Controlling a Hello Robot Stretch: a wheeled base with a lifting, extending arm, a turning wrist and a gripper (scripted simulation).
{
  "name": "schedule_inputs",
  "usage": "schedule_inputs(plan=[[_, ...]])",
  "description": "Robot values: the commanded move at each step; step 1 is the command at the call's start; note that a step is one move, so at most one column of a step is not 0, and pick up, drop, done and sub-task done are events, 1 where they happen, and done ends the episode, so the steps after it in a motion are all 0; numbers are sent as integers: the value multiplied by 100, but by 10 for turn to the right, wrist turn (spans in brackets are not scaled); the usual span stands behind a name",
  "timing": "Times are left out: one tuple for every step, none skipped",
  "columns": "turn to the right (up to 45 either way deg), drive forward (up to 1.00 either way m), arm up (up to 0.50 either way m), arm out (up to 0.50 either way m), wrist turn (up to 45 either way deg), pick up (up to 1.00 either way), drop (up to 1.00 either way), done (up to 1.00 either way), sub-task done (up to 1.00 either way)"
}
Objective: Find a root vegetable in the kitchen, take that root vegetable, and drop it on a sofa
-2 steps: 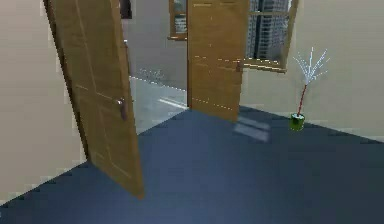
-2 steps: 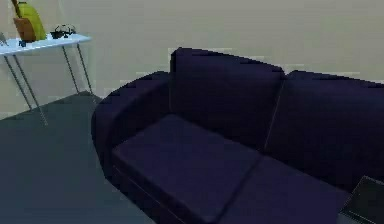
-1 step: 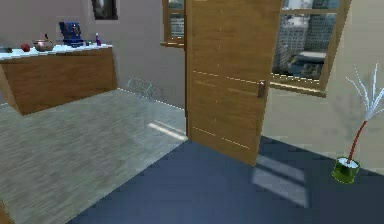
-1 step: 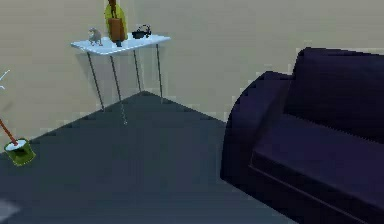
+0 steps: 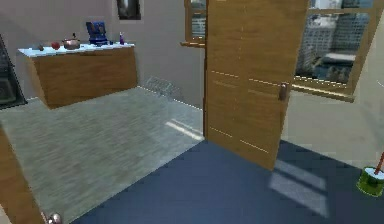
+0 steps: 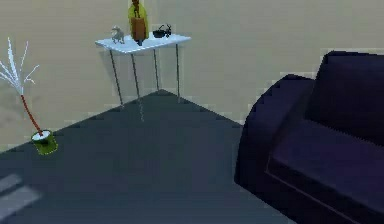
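We see the door (image 5: 250,80) ajar ahead, pale floor (image 5: 90,140) open beyond to a wooden counter bearing a pot, a red apple and a blue appliance. Dark floor (image 6: 150,160) runs clear to the edge of the sofa (image 6: 330,150). How the jaws stand we cannot tell.

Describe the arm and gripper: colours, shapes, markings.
Their colours, shapes and markings cannot be told from these pictures. Out on the arm's side stand a dark blue sofa, a white table on thin legs and a green pot with white spiky leaves.
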Motion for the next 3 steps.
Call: schedule_inputs(plan=[[0, 25, 0, 0, 0, 0, 0, 0, 0], [-30, 0, 0, 0, 0, 0, 0, 0, 0], [0, 30, 0, 0, 0, 0, 0, 0, 0]])
